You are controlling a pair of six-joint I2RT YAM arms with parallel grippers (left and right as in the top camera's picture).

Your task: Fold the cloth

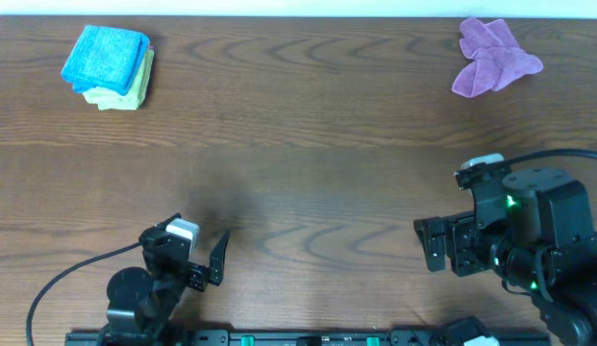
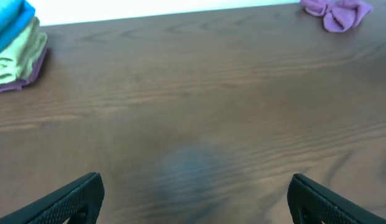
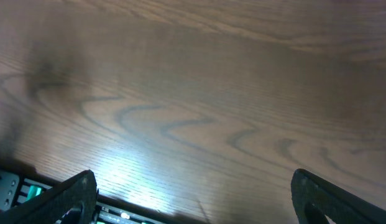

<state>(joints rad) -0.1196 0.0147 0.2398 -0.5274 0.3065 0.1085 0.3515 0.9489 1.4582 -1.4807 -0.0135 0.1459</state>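
Note:
The cloth (image 1: 104, 54) is bright sky-blue and lies folded at the table's far left, on top of a lime-green cloth (image 1: 125, 94). The left wrist view catches the cloth (image 2: 9, 22) at its upper left corner. My left gripper (image 1: 197, 248) is moving above the table near the front edge, far from the stack, open with nothing between its fingers (image 2: 74, 198). My right gripper (image 1: 429, 242) hangs open at the front right over bare wood, its fingers (image 3: 71, 193) wide apart and empty.
A crumpled purple cloth (image 1: 492, 56) lies at the far right, also seen as the purple cloth (image 2: 339, 12) from the left wrist. Under the lime-green cloth (image 2: 18, 56) a purple edge (image 2: 22, 84) shows. The wooden table (image 1: 308, 144) spreads between them.

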